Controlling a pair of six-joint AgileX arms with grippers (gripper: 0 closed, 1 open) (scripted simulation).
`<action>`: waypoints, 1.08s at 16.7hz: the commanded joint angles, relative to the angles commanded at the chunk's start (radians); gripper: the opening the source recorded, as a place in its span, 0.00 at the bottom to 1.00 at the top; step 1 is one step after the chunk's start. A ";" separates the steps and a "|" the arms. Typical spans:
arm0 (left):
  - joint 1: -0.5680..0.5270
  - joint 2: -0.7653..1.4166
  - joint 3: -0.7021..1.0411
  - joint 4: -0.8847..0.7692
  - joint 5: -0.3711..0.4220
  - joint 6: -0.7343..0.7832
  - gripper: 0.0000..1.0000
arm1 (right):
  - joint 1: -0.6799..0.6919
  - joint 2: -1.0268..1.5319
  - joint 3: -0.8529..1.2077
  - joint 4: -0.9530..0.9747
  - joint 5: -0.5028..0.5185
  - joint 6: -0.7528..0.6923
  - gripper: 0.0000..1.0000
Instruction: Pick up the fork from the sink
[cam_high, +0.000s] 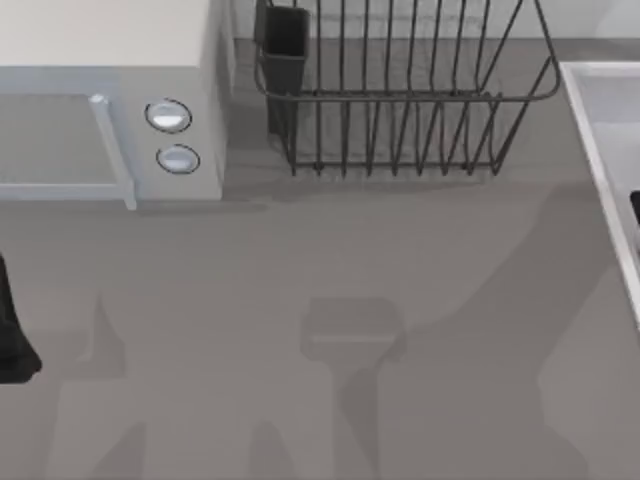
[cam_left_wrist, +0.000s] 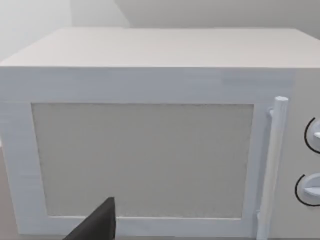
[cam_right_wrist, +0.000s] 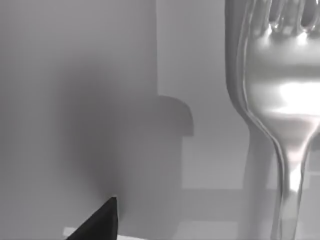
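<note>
Silver and close before the right gripper (cam_right_wrist: 102, 220), whose finger state I cannot tell, the fork (cam_right_wrist: 280, 115) lies in the sink (cam_high: 600, 150) at the table's right, handle running lengthwise toward the camera.

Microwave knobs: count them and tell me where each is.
2. Both sit on the microwave front, right of its handle: one knob farther back, the other knob nearer the front.
</note>
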 joint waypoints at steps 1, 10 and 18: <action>0.000 0.000 0.000 0.000 0.000 0.000 1.00 | 0.000 0.000 0.000 0.000 0.000 0.000 1.00; 0.000 0.000 0.000 0.000 0.000 0.000 1.00 | 0.000 0.000 0.000 0.000 0.000 0.000 0.47; 0.000 0.000 0.000 0.000 0.000 0.000 1.00 | 0.000 0.000 0.000 0.000 0.000 0.000 0.00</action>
